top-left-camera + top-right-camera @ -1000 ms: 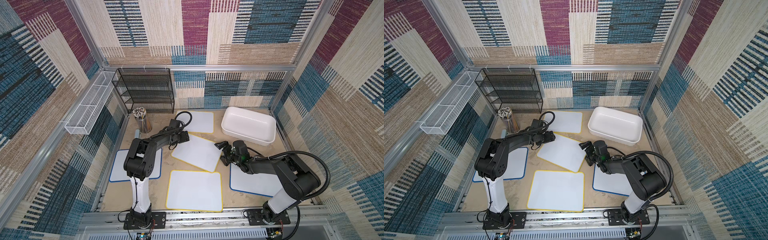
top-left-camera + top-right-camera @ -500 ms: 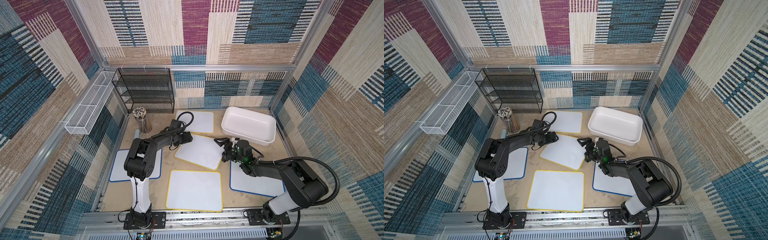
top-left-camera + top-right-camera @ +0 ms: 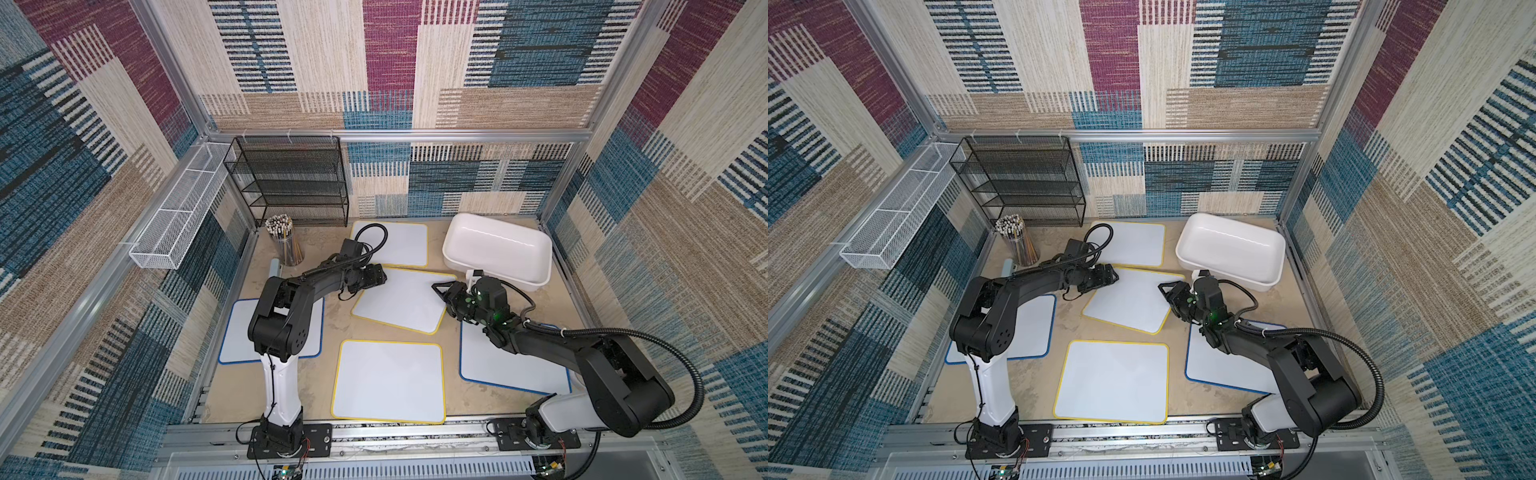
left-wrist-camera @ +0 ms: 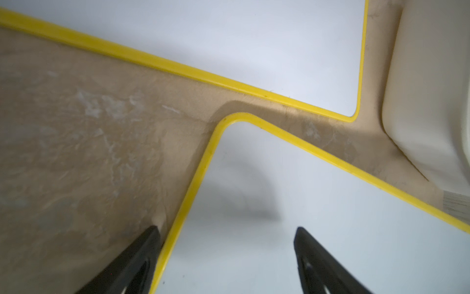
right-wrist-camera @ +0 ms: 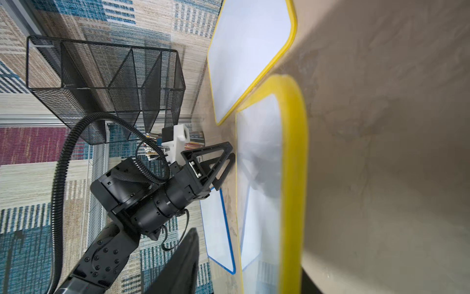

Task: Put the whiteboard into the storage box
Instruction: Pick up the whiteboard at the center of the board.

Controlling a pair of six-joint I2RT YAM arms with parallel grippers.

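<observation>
Right fingers (image 3: 442, 287) should close firmly on the yellow frame of the whiteboard (image 3: 399, 303) before any lifting, I think. The board is thin, wide and smooth, and it can turn or slip out of a weak pinch at one edge. It seems better to raise this edge only a little and let the opposite edge slide on the bench (image 3: 328, 328). Then the board can go tilted over the low wall of the box (image 3: 498, 249), so that it does not catch the rim.

In the right wrist view the frame edge passes between the two right fingers, one on each side of it; whether they already pinch it I cannot tell. The left fingers (image 3: 376, 277) are at the opposite corner, partly open and holding nothing. In the left wrist view one finger (image 4: 137, 259) stands on the bench just beside the frame, perhaps touching it, and the second finger (image 4: 318, 262) is over the white face. They seem to brace the board against sliding.

The whiteboard lies between the two pairs of fingers, not in the box. The box is empty and just beyond the right fingers. A second yellow board (image 3: 401, 245) lies just beyond the left fingers, near the whiteboard's corner but apart from it.
</observation>
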